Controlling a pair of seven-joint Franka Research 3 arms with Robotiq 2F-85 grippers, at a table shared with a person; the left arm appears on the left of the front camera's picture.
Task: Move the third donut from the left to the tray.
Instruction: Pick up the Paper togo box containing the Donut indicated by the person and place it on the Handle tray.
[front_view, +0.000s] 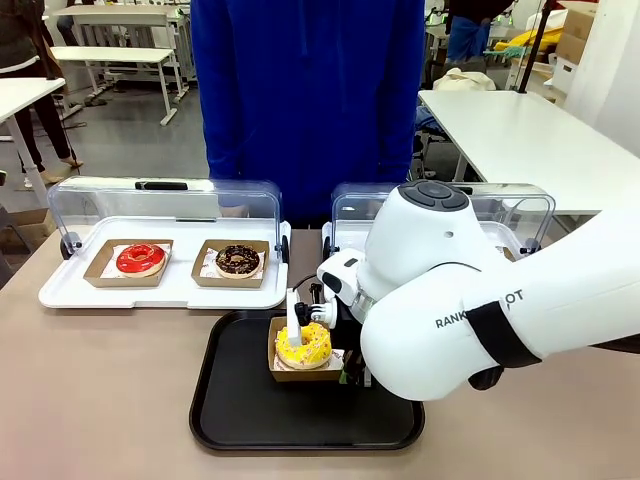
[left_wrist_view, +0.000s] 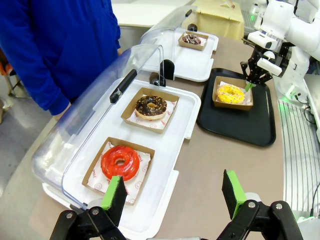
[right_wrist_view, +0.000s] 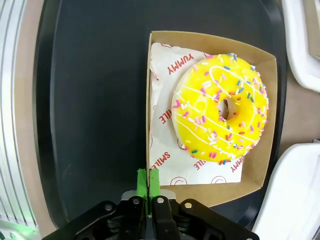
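Now sitting inside the tray (front_view: 230, 420), lower centre of front frame: the third donut (front_view: 303, 345), yellow icing w/ sprinkles, in its brown cardboard holder (right_wrist_view: 260, 125) on printed paper liner. Right gripper (right_wrist_view: 148, 186) at bottom centre of its wrist view, green pads pressed together on holder's near-corner wall edge, pinching thin cardboard. Left gripper (left_wrist_view: 174, 194) at bottom of left wrist frame, jaws wide apart, nothing between, hovering over white tray (left_wrist_view: 177, 145) edge & tabletop. Red-iced donut (left_wrist_view: 120, 161) lower left there, choc donut (left_wrist_view: 151, 105) mid-frame, both in holders under raised clear lid (left_wrist_view: 100, 115). Person in blue top (front_view: 305, 90) at far side, upper centre of front frame.
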